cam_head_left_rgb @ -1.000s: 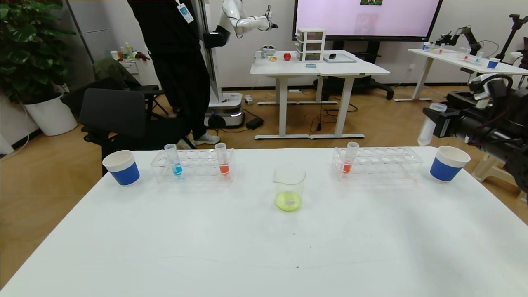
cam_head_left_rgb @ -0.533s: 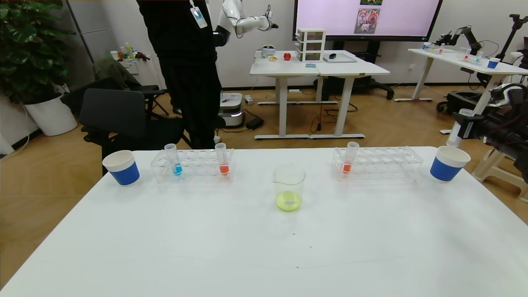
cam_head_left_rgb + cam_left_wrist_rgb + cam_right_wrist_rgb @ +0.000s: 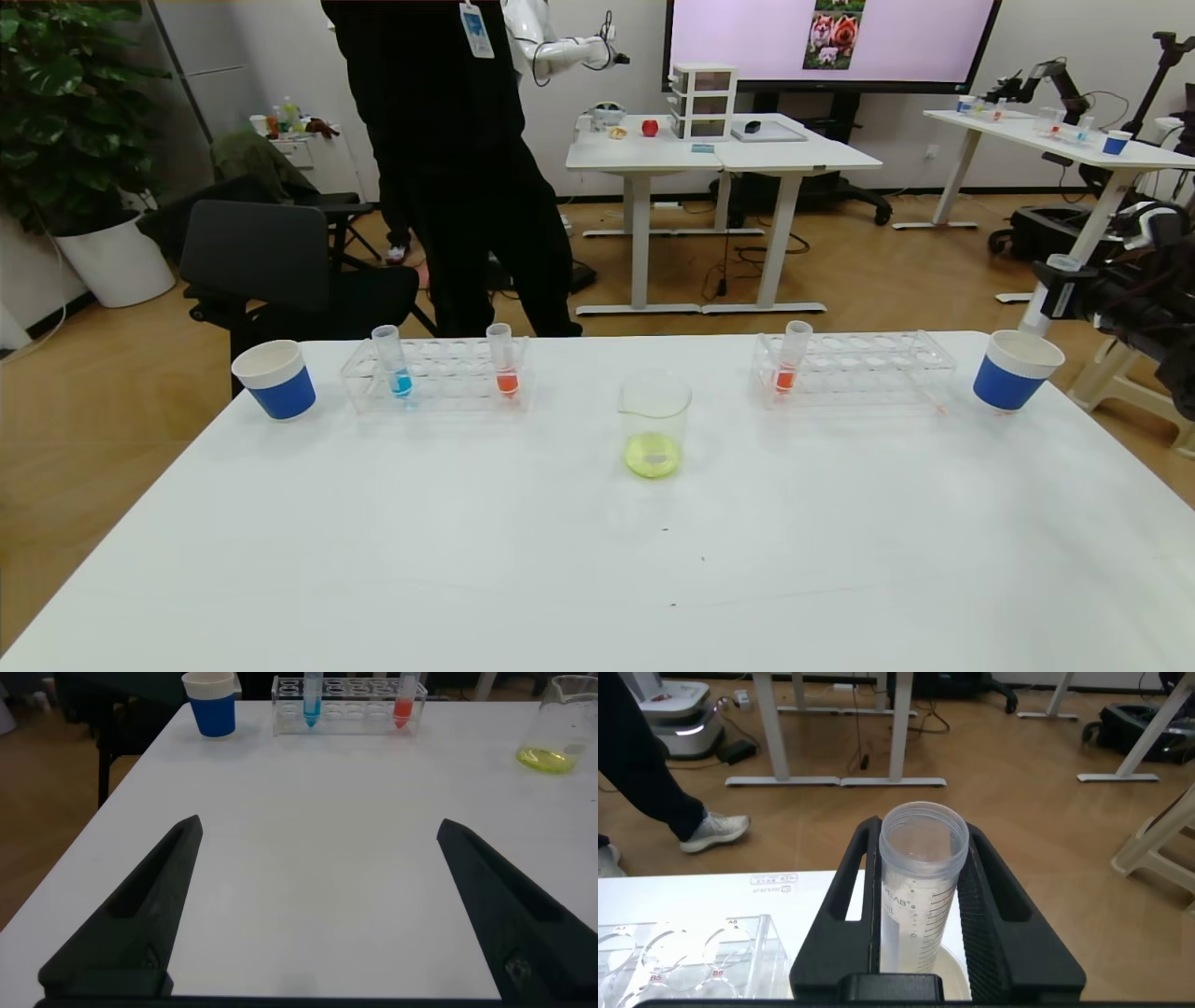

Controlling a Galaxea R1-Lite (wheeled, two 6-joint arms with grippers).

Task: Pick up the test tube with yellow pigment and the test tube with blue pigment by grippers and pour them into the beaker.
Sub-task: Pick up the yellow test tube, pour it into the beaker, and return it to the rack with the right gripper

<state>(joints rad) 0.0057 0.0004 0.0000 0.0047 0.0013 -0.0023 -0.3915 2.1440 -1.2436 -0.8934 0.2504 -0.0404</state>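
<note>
Clear empty tube (image 3: pixel 918 891) pinched in right gripper (image 3: pixel 920 905) over cup (image 3: pixel 1016 370); cup mostly hidden. Left gripper (image 3: pixel 318 905) spread wide.

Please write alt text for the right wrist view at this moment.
The right gripper is shut on an empty clear test tube, held upright over the white rim of a paper cup. A corner of the clear tube rack on the white table shows beside it, wooden floor beyond.
</note>
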